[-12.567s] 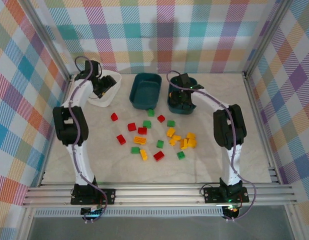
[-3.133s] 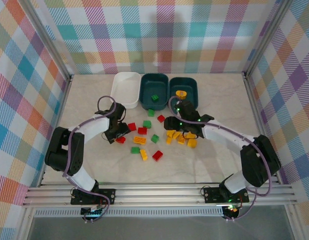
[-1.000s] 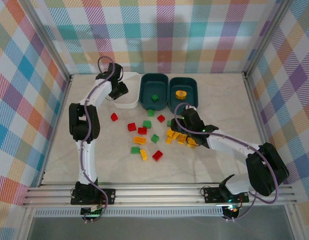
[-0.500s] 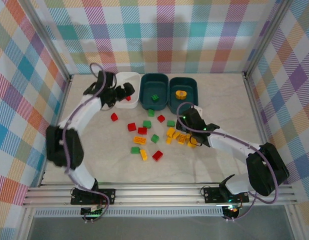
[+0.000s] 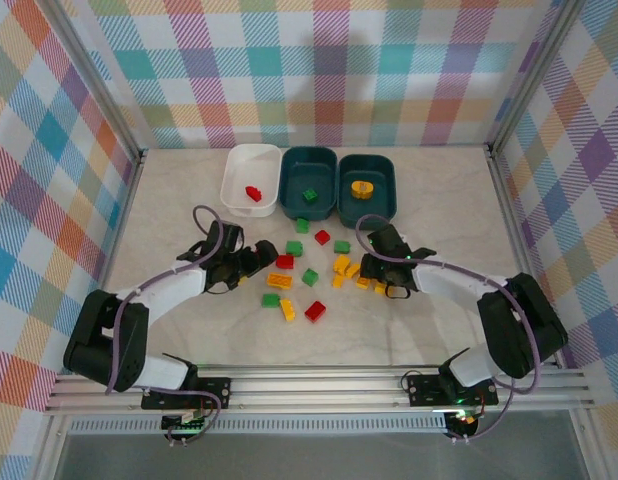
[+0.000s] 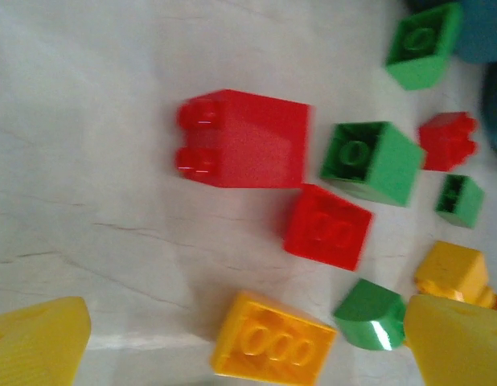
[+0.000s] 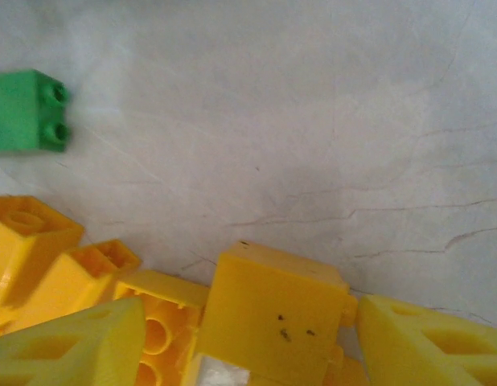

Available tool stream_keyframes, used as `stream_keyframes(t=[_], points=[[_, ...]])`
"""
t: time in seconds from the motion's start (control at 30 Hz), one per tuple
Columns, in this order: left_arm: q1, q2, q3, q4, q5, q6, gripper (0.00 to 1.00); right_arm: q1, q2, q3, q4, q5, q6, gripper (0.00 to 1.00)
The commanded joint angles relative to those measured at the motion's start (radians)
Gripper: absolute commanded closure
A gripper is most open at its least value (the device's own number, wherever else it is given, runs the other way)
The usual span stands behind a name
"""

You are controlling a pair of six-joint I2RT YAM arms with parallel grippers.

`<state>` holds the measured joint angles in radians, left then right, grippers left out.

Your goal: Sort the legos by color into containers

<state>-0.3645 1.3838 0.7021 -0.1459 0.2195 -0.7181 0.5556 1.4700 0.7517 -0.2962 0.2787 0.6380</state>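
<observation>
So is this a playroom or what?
More likely a robot test booth: two arms bolted to a metal rail, checked cloth walls, and legos with bins on a table.

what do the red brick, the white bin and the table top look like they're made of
The red brick looks like hard moulded plastic, glossy: light glints on its studs. The white bin is likely plastic too, smooth, with rounded moulded corners. The table top has a pale marble look with fine dark veins, fairly matte; real stone or printed laminate, I cannot tell.
</observation>
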Motion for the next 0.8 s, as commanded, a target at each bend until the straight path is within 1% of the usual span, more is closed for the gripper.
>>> stream_keyframes(t=[0.0,0.07,0.17,0.33,0.5,0.67,0.77], points=[[-0.037,-0.056,0.041,0.015,-0.007,0.013,0.0,0.0,0.026,0.017,-0.026,0.022,-0.005,0.35],[-0.046,-0.075,0.061,-0.028,-0.016,0.032,0.0,0.0,0.045,0.024,-0.044,0.043,0.002,0.37],[-0.05,-0.127,0.048,-0.053,-0.036,0.036,0.0,0.0,0.057,0.018,-0.031,0.039,0.001,0.43],[-0.05,-0.21,0.008,-0.094,-0.071,0.044,0.0,0.0,0.038,0.021,-0.009,0.049,-0.026,0.57],[-0.05,-0.246,-0.006,-0.118,-0.091,0.059,0.0,0.001,-0.007,0.041,-0.011,0.058,-0.057,0.61],[-0.05,-0.219,0.001,-0.113,-0.081,0.067,0.0,0.001,-0.044,0.065,-0.02,0.094,-0.073,0.61],[-0.05,-0.201,0.008,-0.118,-0.077,0.077,0.0,0.0,-0.037,0.119,-0.027,0.107,-0.093,0.61]])
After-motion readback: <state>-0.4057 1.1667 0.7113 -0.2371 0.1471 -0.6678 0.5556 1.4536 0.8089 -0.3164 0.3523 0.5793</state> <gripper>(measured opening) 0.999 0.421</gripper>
